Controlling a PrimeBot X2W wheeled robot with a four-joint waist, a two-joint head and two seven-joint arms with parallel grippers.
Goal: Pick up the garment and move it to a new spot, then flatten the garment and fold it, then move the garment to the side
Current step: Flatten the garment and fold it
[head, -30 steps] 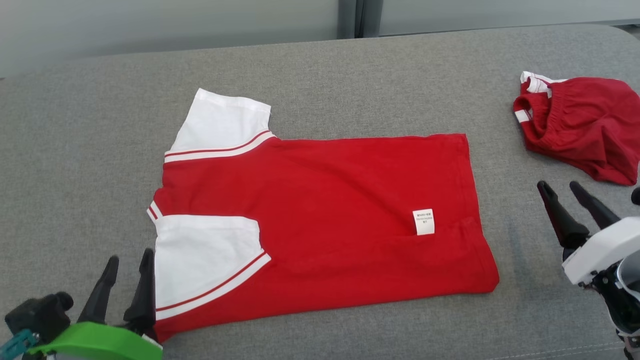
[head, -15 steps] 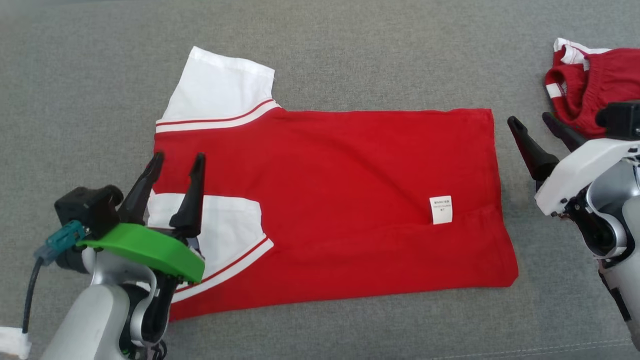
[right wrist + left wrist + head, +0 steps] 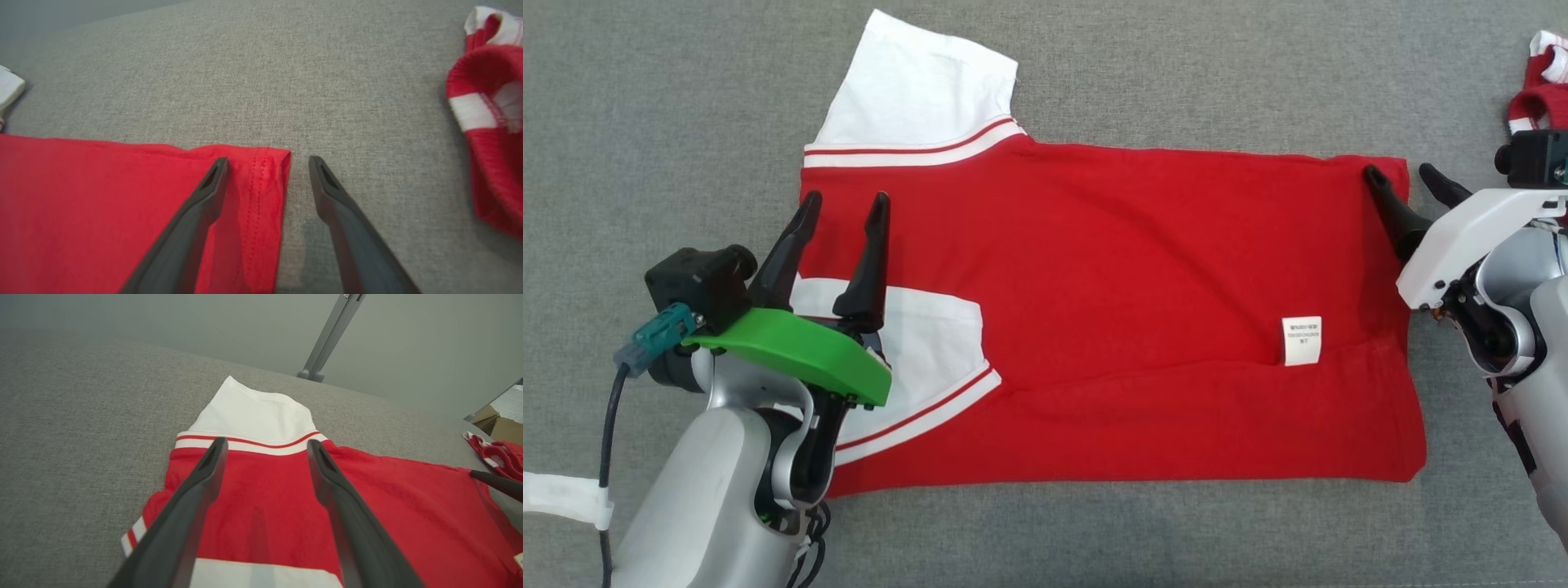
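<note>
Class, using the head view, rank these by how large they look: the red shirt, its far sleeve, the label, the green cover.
Largest to smallest:
1. shirt
2. far sleeve
3. green cover
4. label
Sleeve and cover look close in size, and the cover is nearer the camera, so that pair is unsure.

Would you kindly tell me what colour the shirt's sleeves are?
White, each trimmed with a red stripe; the head view shows the sleeves best.
</note>
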